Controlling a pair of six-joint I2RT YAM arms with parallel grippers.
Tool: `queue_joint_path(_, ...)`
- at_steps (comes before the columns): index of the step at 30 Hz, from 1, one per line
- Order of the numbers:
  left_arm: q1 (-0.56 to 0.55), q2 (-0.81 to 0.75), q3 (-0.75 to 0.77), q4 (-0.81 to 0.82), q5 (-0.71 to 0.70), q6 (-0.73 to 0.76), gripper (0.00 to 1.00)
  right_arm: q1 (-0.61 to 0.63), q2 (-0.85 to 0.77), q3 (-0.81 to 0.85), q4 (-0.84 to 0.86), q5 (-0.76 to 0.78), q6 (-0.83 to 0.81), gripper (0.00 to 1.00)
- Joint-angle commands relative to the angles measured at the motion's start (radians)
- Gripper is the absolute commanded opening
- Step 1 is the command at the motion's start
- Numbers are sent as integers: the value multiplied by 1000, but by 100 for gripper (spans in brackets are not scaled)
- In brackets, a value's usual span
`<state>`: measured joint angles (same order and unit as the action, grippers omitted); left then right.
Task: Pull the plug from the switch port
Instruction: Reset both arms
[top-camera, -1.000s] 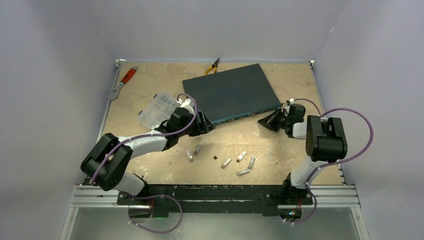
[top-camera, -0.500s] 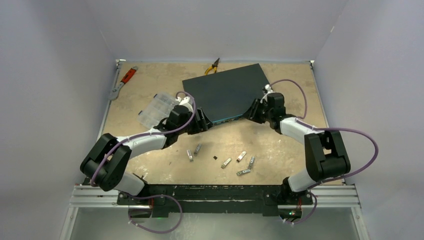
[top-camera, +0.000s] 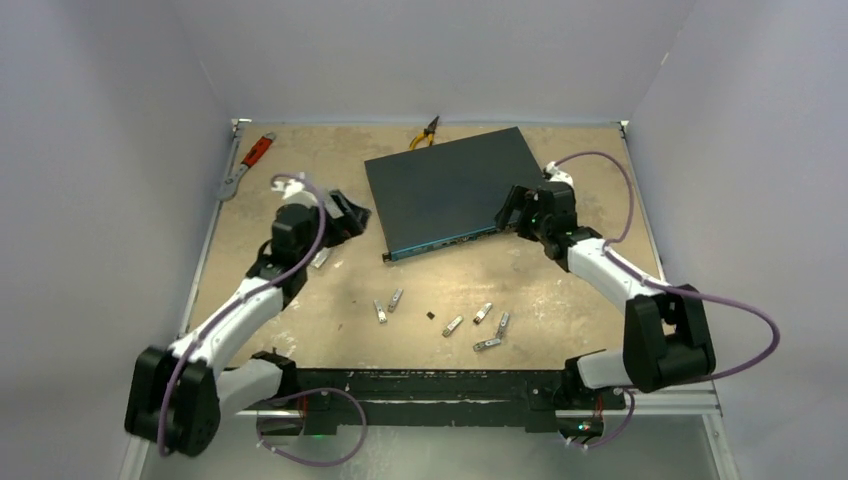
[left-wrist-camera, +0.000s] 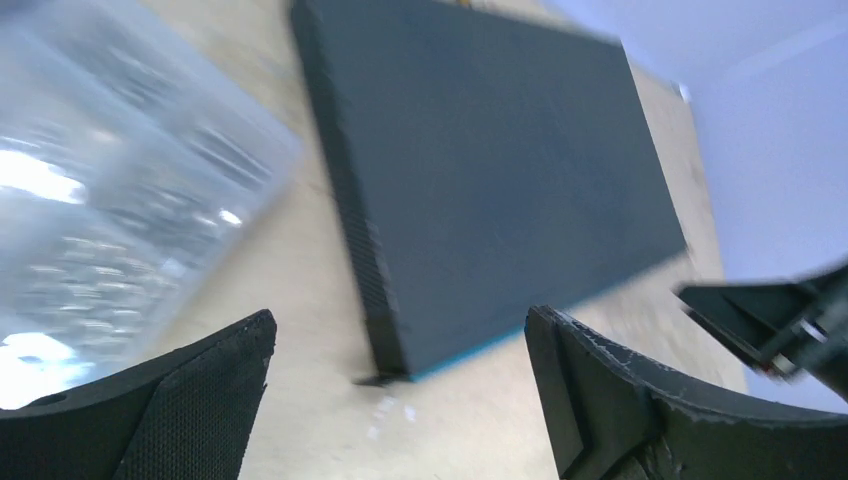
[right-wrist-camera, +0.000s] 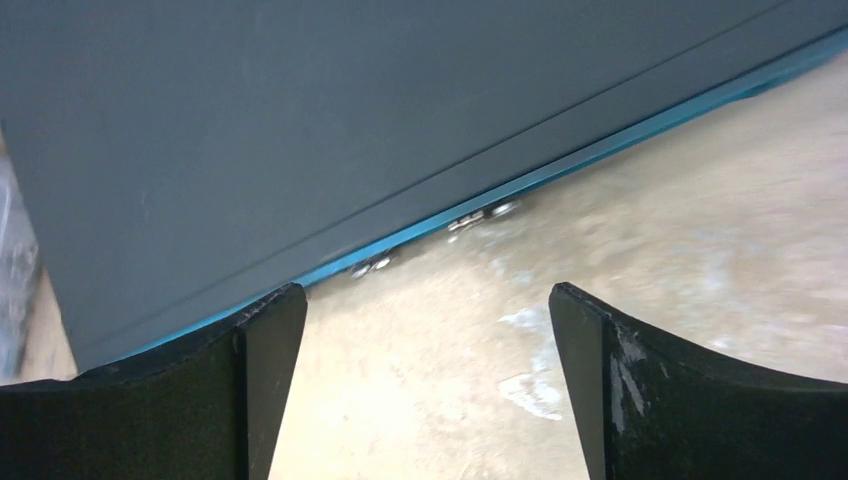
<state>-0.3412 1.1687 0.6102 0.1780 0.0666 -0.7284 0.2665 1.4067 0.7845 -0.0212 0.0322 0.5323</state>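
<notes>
Even light, sharp from above; my wrist views smear, the switch (left-wrist-camera: 480, 180) blurred, the plastic box (left-wrist-camera: 90, 200) glaring.

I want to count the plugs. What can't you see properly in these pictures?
Top view: the port row of the switch is too small to read.
Right wrist view: the plugs at the blue edge are smeared by motion blur.
Left wrist view: the clear box is blurred; its contents cannot be read.
Top view: the left arm hides most of that box.
</notes>
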Motion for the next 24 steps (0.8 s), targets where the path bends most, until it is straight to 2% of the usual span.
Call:
queue_joint_path(1, 78, -239, -83, -60, -290, 136, 98, -84, -96, -10, 5, 196, 4, 98)
queue_joint_path(6, 80, -420, -216, -10, -663, 265, 100, -186, -123, -60, 106, 211, -34, 99)
queue_joint_path(10, 80, -420, -330, 142, -774, 306, 100, -190, -122, -93, 176, 330, -18, 99)
queue_joint_path(14, 80, -284, -415, 381, -813, 434, 100, -191, -172, -210, 356, 412, -55, 98)
queue_joint_path(16, 81, -195, -385, 412, -795, 492, 100, -191, -201, -284, 490, 430, -98, 97)
queue_joint_path(21, 87, 41, -376, 629, -724, 580, 100, -194, -241, -380, 702, 444, -198, 97)
queue_joint_path(24, 109, 155, -396, 778, -639, 629, 100, -194, -228, -456, 887, 439, -274, 98)
